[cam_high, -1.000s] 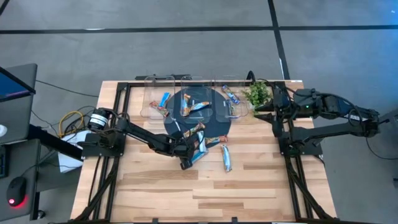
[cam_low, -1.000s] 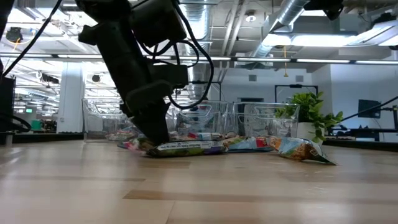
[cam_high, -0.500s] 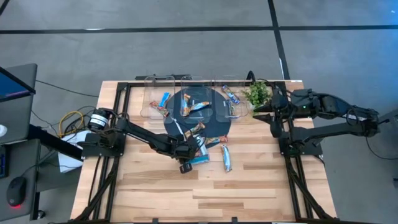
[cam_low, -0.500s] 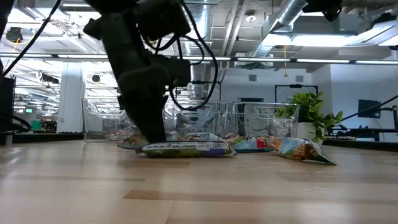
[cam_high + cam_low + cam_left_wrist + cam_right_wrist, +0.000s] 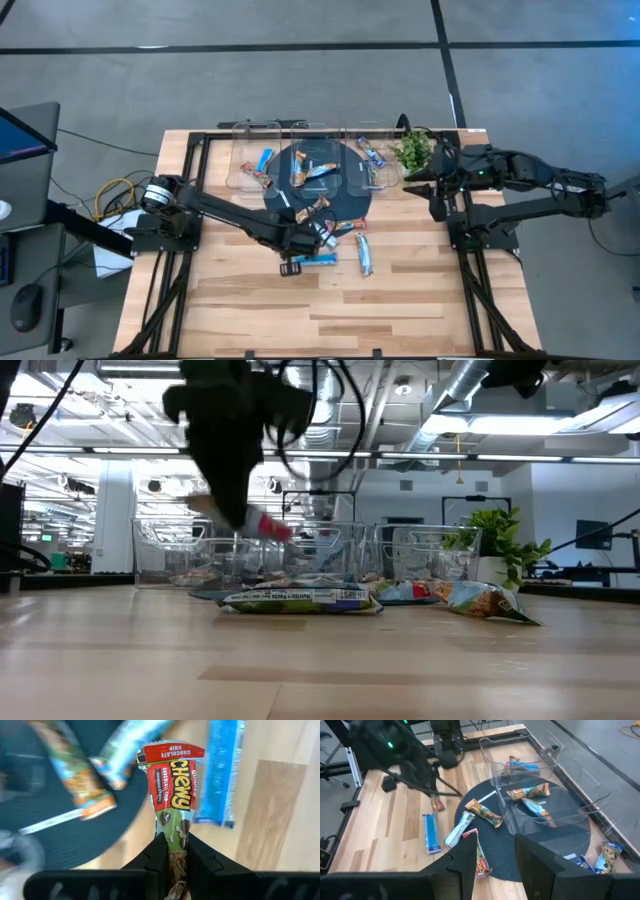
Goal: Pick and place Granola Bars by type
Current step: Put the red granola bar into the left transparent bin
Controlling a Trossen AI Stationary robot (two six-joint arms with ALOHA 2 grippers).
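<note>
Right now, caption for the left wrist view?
Left claw shut on a red Chewy chocolate chip granola bar, lifted above the table.

my dark left gripper (image 5: 172, 851) pinches a red-and-green chewy bar (image 5: 171, 785) with yellow lettering. at its three o'clock lies a bright blue bar (image 5: 218, 772). the round mat (image 5: 335, 195) is black, the table (image 5: 400, 300) pale wood.

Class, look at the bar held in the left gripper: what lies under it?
Left gripper holds the red Chewy bar lifted clear. Below lie the table's bare wood and a blue bar. What sits directly beneath its wrapper is covered.
</note>
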